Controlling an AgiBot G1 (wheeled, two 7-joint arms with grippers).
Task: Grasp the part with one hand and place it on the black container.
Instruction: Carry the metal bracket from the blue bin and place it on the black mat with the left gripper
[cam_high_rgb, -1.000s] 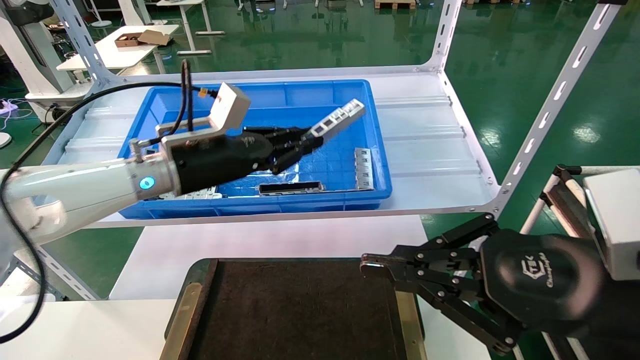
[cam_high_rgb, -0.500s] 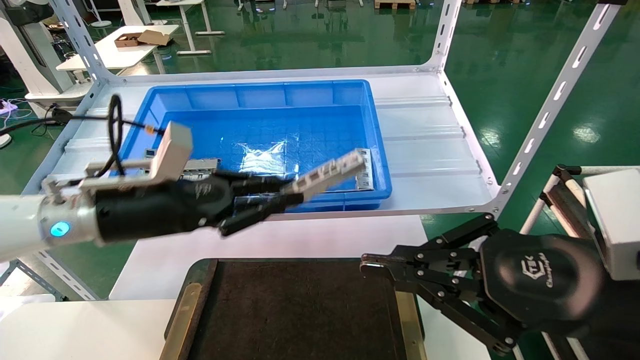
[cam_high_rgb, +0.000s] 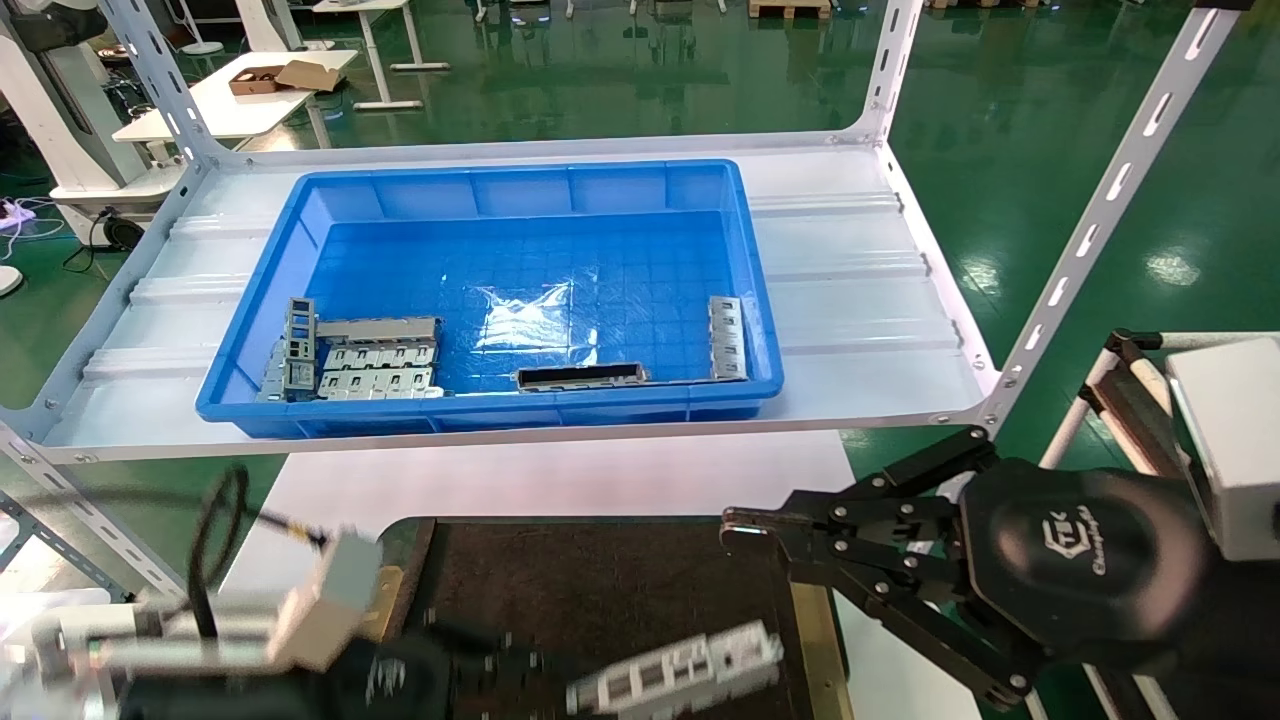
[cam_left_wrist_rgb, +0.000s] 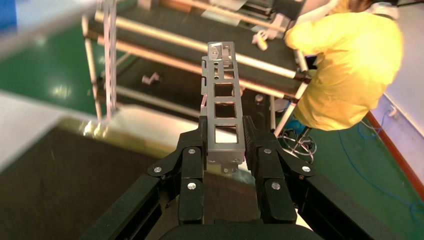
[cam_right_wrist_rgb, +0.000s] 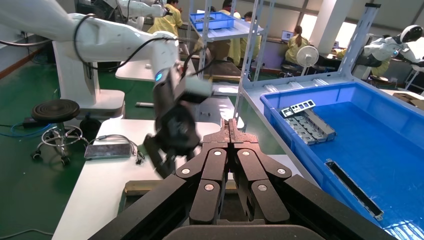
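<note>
My left gripper is low at the near edge of the head view, blurred by motion, and is shut on the part. The part is a slim silver-grey bar with square cut-outs, held just above the black container. In the left wrist view the part sticks out past the gripper, with both fingers pressed on its sides over the container's dark surface. My right gripper is shut and empty, parked over the container's right edge. It also shows in the right wrist view.
A blue bin stands on the white shelf behind, holding several grey plates, a dark-faced bar and another slim bar. Slotted shelf uprights rise at right. A person in yellow sits beyond the table.
My left gripper has carried the part out of the blue bin, over its front wall, and down toward me to just above the black container. The right arm has not moved.
</note>
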